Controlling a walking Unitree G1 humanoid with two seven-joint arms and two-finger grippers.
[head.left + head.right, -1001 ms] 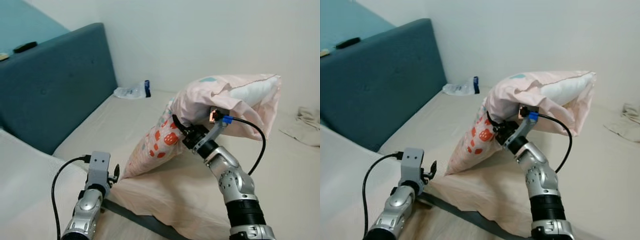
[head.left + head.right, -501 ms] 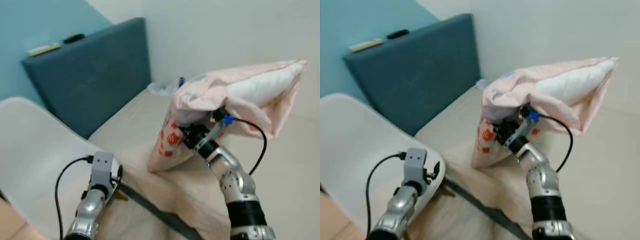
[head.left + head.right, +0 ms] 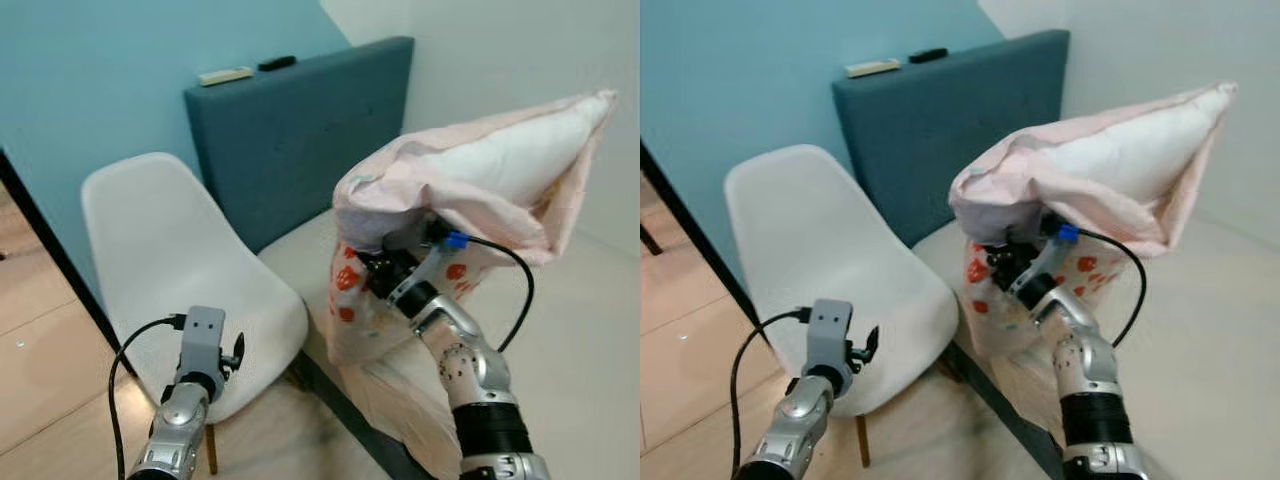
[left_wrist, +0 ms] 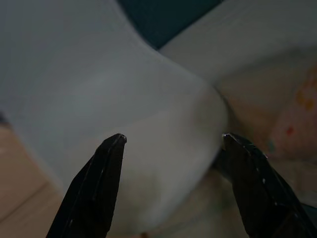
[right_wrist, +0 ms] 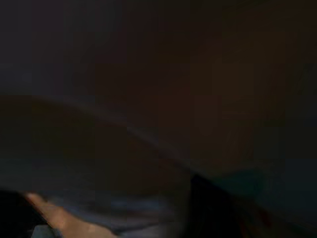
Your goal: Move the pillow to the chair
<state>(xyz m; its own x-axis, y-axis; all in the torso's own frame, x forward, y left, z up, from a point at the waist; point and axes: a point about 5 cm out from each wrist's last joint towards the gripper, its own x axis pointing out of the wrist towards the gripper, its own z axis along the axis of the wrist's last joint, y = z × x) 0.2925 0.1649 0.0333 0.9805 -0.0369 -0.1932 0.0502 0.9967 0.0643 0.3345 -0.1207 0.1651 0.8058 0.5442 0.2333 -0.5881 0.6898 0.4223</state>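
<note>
Pale pink pillow (image 3: 480, 190) with red-orange prints, held aloft over the near edge of the beige bed (image 3: 600, 330), clear of the mattress, white inner cushion showing at its upper corner. Bunched lower edge draped over the right gripper (image 3: 385, 270), black fingers buried in the cloth and clamped on the pillow; silver right arm (image 3: 475, 380) rising from below, black cable with a blue plug looping beside the wrist. Right wrist view very dark, little more than folds of cloth to be made out.

Just left of the pillow, a white moulded chair (image 3: 170, 250), seat bare, standing against the bed's side on a tiled floor (image 3: 50, 370). Left gripper (image 4: 171, 186) low over the chair's front edge, jaws wide apart, holding nothing; seat visible between the fingers (image 4: 99, 183) in the left wrist view.

Behind the chair, a dark teal headboard (image 3: 290, 140) with a pale flat item and a small black item on top; blue wall (image 3: 120, 70) beyond.
</note>
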